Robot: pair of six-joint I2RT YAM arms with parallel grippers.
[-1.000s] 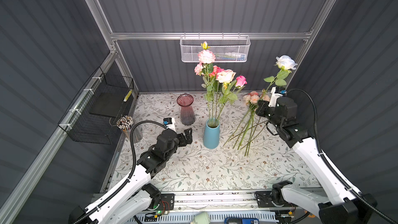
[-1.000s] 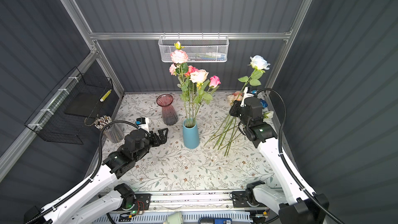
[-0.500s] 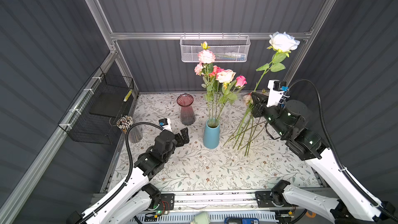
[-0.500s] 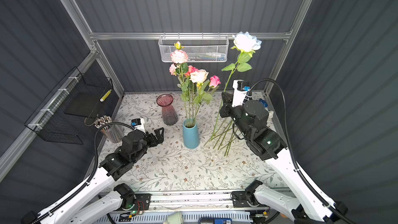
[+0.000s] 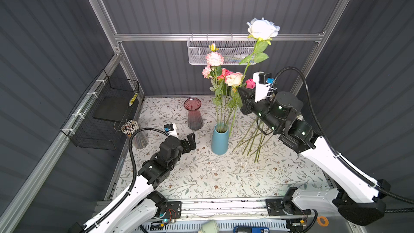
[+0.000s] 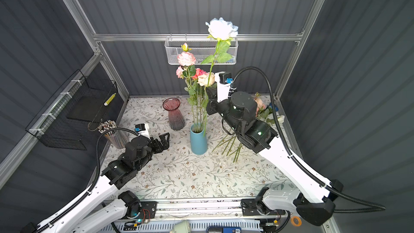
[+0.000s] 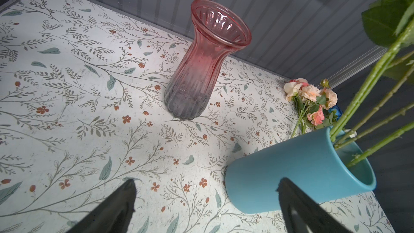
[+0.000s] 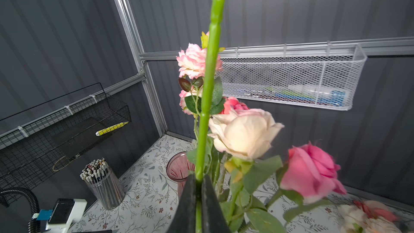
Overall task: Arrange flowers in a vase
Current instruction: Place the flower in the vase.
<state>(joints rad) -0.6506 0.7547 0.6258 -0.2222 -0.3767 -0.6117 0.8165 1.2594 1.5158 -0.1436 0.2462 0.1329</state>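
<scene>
Robot lab test cell, not a home. Closed booth: grey ribbed wall panels (image 5: 201,1) on an aluminium extrusion frame (image 5: 156,37). 2 arms, left arm (image 5: 133,193) and right arm (image 5: 336,164), mounted on a metal rail (image 5: 224,206) at the front edge. Corrugated cable conduit (image 5: 290,68) runs along each. Bare circuit board (image 5: 170,213) with loose wires sits by the rail. Floral-print sheet (image 5: 212,175) covers the bench. White mesh basket (image 5: 197,57) and black wire basket (image 5: 94,135) hang on the walls.

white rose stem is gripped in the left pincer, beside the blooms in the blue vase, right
No, the right pincer grips the white rose stem, beside the blooms in the blue vase; the right wrist view shows it.
</scene>
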